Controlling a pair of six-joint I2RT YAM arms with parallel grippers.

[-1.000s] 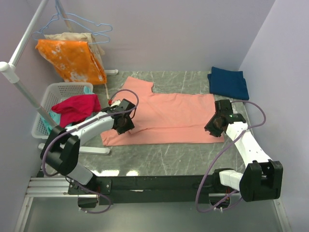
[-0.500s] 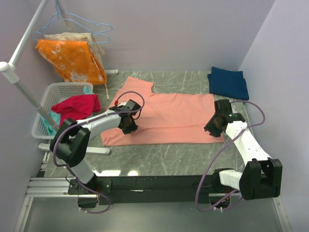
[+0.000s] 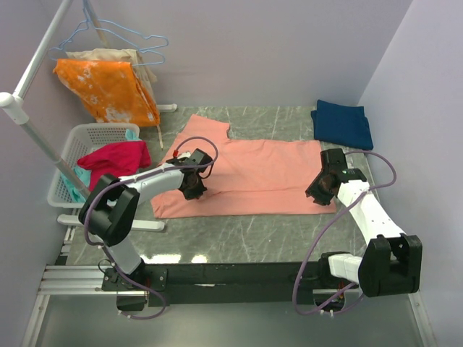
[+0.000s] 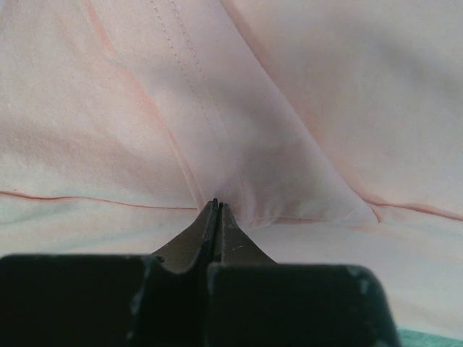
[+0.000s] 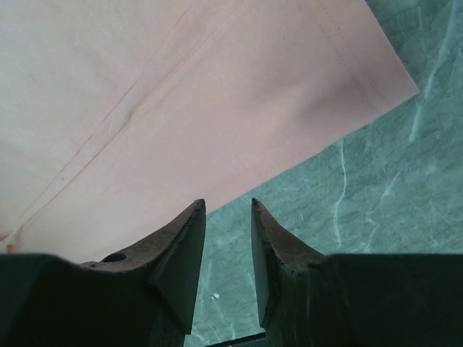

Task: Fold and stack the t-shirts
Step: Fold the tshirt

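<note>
Pinching the pink t-shirt [image 3: 253,177] with the left gripper [image 4: 217,206].
A second ago its jaws were apart above the near left part of the pink t-shirt; now they are shut tight on a little fold of the cloth. The right gripper [image 5: 228,204] has stayed put over the near right corner, jaws apart, holding nothing. The navy t-shirt [image 3: 343,123] sits folded past the far right corner. A fold can likely start soon.
</note>
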